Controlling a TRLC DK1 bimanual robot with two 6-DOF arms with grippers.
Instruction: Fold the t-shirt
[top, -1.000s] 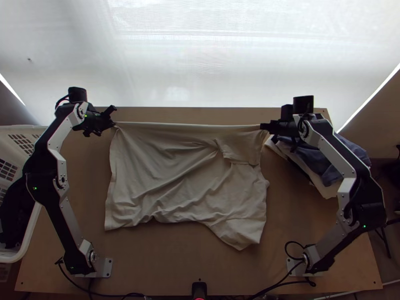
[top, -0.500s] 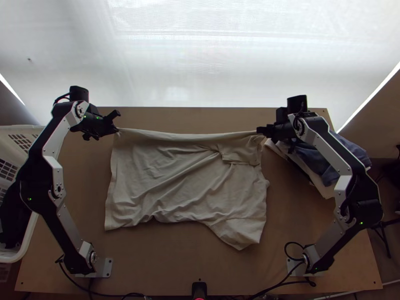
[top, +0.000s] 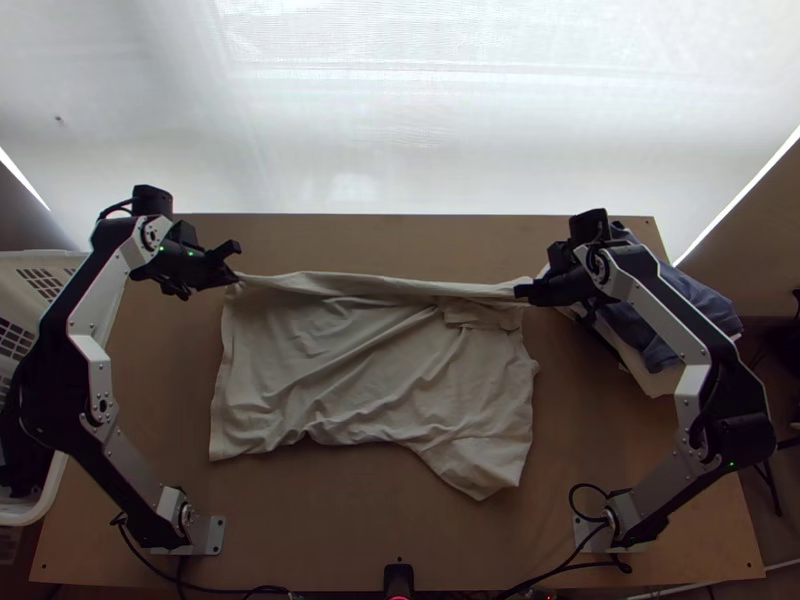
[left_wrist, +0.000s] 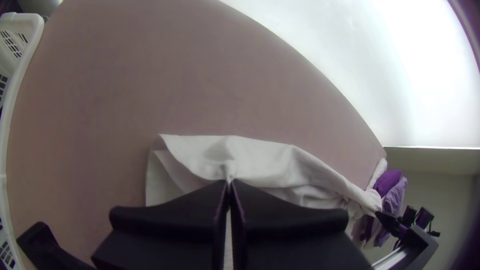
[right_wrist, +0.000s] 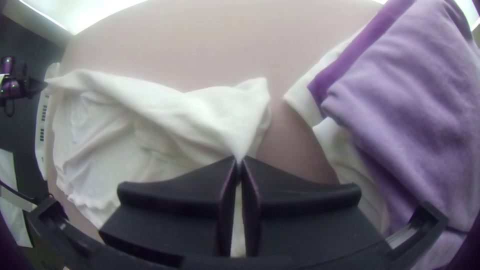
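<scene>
Beyond the left gripper (top: 234, 279) and right gripper (top: 521, 292), bare light wooden table (top: 380, 235) runs to its far edge. Two grippers, one cream cloth t-shirt (top: 370, 375): each is clamped on an end of its far edge; between and below them it lies wrinkled, spread unevenly. One clothes stack (top: 655, 350) sits beside the right gripper.

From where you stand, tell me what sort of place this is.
Probably a robot laundry-folding workstation: a wooden table with a spread t-shirt, a stack of cloths and a white basket.
</scene>
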